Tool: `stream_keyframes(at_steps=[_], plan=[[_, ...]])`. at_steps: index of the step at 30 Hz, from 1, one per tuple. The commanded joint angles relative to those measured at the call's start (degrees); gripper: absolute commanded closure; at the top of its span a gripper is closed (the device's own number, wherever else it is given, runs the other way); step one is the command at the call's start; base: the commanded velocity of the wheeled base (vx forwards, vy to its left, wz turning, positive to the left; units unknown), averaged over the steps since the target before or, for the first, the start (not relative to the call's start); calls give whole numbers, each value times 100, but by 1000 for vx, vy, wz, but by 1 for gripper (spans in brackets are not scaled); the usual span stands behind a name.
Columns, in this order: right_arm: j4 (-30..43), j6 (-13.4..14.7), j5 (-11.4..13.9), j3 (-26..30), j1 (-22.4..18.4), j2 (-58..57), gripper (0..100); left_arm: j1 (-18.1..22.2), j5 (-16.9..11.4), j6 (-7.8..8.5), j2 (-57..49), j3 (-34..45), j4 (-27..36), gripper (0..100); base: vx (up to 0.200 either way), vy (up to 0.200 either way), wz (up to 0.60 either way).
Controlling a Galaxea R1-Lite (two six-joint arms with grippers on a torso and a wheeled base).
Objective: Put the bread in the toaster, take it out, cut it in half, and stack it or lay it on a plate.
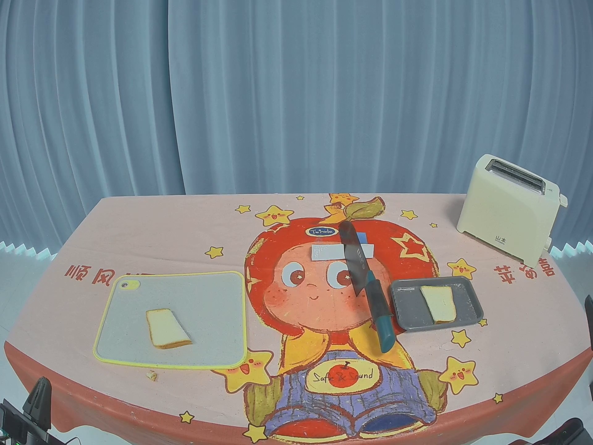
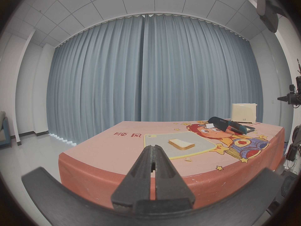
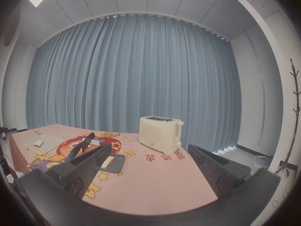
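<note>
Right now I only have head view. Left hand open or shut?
Observer: Left hand is shut and empty.
Operator: Other one?
Observer: Right hand is open and empty, pointed toward the toaster.
Operator: Anything not lying flat?
Observer: Knife is tilted, with the blade end propped up on a white block and the handle end low.
</note>
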Motion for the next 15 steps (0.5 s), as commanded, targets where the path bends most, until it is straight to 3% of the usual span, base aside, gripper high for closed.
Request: stream_keyframes(at_steps=[1, 7, 15], plan=[[56, -18, 14, -48, 38, -634, 0, 2, 0, -4, -93, 101, -4, 100, 0, 0, 0], [109, -26, 14, 119, 47, -968, 0, 2, 0, -4, -93, 101, -4, 100, 0, 0, 0], [1181, -26, 23, 181, 143, -1978, 0, 2, 0, -4, -93, 101, -4, 100, 0, 0, 0]])
